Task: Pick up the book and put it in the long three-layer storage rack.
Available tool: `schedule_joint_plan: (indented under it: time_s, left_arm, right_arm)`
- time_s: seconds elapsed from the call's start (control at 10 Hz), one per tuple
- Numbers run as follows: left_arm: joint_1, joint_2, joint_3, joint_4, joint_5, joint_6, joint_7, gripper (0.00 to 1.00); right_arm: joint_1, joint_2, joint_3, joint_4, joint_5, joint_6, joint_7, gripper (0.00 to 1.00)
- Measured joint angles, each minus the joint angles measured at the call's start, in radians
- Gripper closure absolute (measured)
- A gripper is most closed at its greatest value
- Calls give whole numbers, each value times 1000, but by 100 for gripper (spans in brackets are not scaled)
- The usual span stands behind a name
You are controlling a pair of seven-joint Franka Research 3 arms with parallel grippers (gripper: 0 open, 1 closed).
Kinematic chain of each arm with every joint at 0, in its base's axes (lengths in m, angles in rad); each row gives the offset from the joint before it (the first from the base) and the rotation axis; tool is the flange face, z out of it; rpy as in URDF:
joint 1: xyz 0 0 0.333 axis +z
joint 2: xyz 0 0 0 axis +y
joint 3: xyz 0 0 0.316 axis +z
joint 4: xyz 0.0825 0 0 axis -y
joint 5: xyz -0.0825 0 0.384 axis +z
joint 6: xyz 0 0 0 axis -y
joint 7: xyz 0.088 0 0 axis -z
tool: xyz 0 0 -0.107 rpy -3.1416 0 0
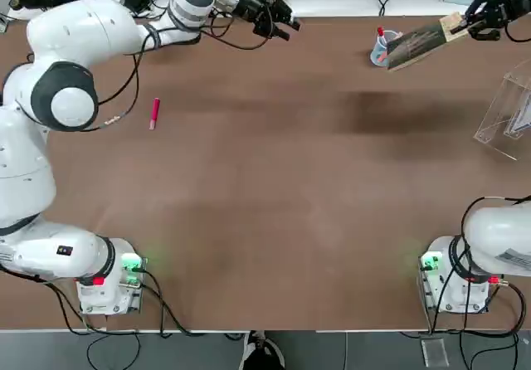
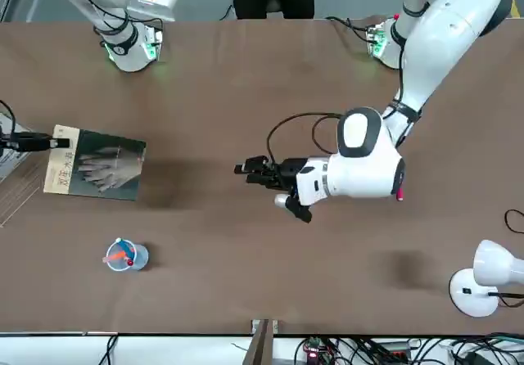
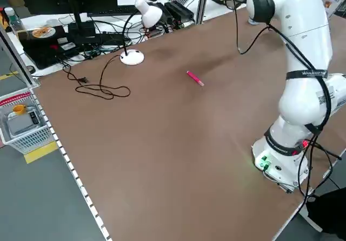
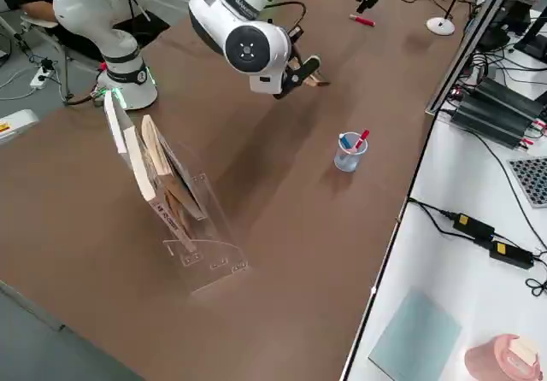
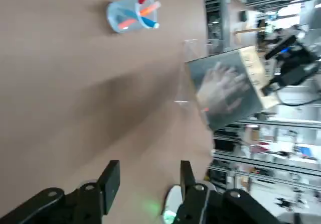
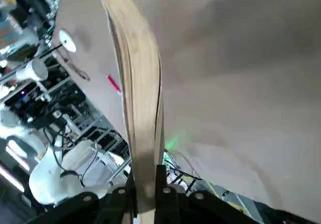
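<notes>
Brown table (image 1: 274, 221), filling most of the top view, arm bases at the lower corners. Long three-layer storage rack (image 4: 184, 206), clear acrylic, centre-left in the right side view with items leaning in it; in the top view it is cut by the right edge, below the book and apart from it. Book (image 1: 419, 45), upper right of the top view, lifted clear of the table and pinched by its tan-strip edge in the right gripper (image 1: 477, 23), whose jaws are clamped on it. Left gripper (image 1: 278, 21), upper centre of the top view, fingers parted and grasping nothing. Clear pen cup (image 1: 382, 46), just left of the book. Pink pen (image 1: 154, 113), lying at upper left.
</notes>
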Motion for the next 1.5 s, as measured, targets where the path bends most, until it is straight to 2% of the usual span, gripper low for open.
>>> schedule_joint_plan:
  time_s: [0.5, 0.9, 1.0, 1.3, 1.5]
  left_arm:
    - [16, -63, 2, -28, 182, -33, -144, 50]
    - [83, -128, 6, -75, 376, -102, -170, 45]
    - [102, -141, 6, -79, 438, -120, -181, 40]
    - [122, -174, 6, -81, 652, -142, -253, 39]
    - [117, -198, 6, -81, 718, -177, -299, 25]
  right_arm:
    - [-60, -14, -1, 1, -70, -28, 138, 85]
    - [-78, -36, -1, 24, -156, -32, 270, 85]
    - [-83, -39, -1, 34, -195, -40, 284, 85]
    - [-91, -39, -1, 68, -311, -63, 306, 85]
    - [-92, -39, 0, 83, -395, -72, 306, 85]
